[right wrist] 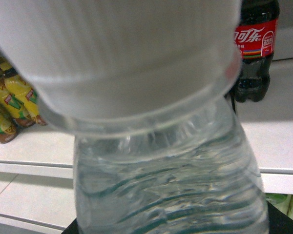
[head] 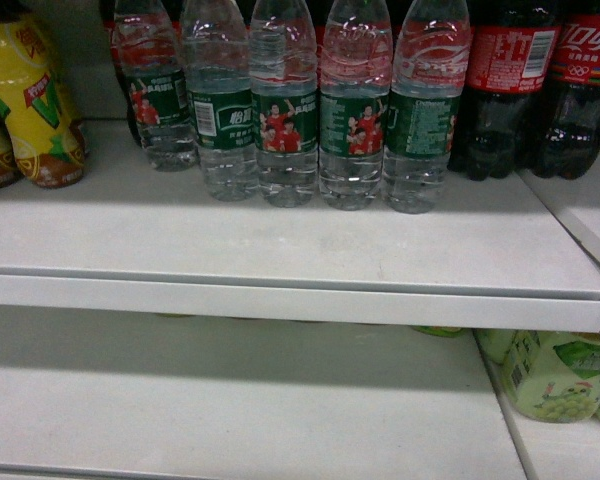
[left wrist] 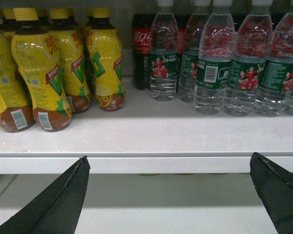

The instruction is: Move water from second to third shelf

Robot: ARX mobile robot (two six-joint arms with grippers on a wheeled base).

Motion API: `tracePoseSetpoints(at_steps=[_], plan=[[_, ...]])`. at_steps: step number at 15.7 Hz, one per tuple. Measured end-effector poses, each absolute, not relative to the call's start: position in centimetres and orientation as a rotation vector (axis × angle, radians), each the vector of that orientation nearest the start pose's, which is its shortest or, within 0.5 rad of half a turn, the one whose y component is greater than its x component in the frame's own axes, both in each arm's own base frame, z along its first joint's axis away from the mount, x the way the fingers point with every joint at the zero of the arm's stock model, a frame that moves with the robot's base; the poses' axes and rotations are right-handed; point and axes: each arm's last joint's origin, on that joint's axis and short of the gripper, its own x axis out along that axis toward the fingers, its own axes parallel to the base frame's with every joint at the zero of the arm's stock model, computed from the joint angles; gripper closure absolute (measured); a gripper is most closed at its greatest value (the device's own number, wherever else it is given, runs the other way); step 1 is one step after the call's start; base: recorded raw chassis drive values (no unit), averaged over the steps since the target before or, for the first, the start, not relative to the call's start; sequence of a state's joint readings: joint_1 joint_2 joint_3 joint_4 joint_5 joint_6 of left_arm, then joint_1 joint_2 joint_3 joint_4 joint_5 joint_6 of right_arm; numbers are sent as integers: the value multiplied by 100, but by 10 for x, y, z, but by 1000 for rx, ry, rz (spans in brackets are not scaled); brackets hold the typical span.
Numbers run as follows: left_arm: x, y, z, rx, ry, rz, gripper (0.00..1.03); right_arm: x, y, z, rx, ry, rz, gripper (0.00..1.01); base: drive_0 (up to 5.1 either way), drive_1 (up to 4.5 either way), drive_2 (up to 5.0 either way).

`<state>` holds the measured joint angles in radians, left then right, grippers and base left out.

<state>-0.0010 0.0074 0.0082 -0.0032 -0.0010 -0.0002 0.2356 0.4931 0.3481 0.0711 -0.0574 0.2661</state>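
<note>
left gripper (left wrist: 168, 195) hangs level before the white shelf edge (left wrist: 146, 163), black fingers spread wide, while a clear ribbed water bottle (right wrist: 171, 180) fills the right wrist view, grip can't tell

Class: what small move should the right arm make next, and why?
Probably lower the water bottle toward the lower shelf: the bottle fills the right wrist view, apparently held off the shelves, and the lower shelf shows bare space ahead.

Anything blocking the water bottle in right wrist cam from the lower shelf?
Nothing visible. The lower shelf is bare in front; only pale green bottles stand at its right end. The water bottle fills the right wrist view, hiding what is directly below it.
</note>
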Motion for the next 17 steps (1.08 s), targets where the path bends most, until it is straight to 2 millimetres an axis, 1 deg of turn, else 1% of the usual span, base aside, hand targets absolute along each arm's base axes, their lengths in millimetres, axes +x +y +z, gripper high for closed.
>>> tracePoseSetpoints(at_steps=[17], plan=[[98,0,166,0,2,0,5,131,33,244,257,123,279,56,0,0,0]])
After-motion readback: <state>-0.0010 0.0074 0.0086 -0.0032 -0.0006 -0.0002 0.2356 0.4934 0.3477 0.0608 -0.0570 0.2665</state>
